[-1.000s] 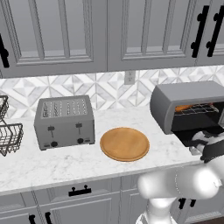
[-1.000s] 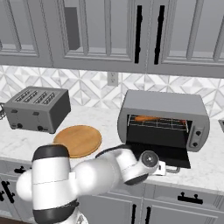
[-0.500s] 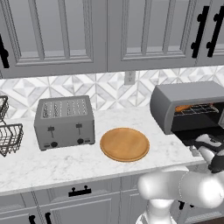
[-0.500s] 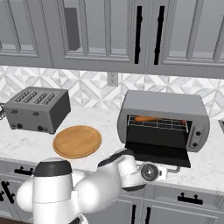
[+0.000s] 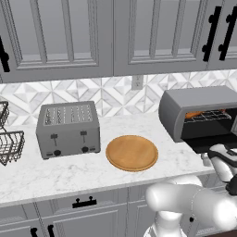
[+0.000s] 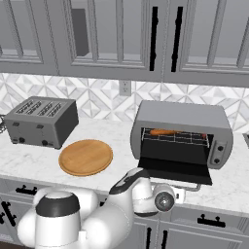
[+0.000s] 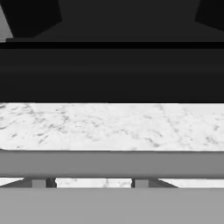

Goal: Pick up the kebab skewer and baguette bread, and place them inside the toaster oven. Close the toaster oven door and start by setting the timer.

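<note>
Pincer state I cannot tell, its hand low at the counter edge before one toaster oven whose one door hangs open and flat, one baguette bread on the rack inside, with one round wooden board and one slot toaster leftward.

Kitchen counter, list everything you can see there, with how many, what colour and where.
toaster oven: one, grey, counter right, door folded down open
baguette bread: one, orange-brown, on the oven rack
slot toaster: one, grey, counter left
round board: one, wooden, between toaster and oven
wire basket: one, dark, far left edge
wall outlet: one, grey, on the backsplash
cabinets: grey, above and below the counter
arm: white, in front of the counter, reaching to the oven door's handle
</note>
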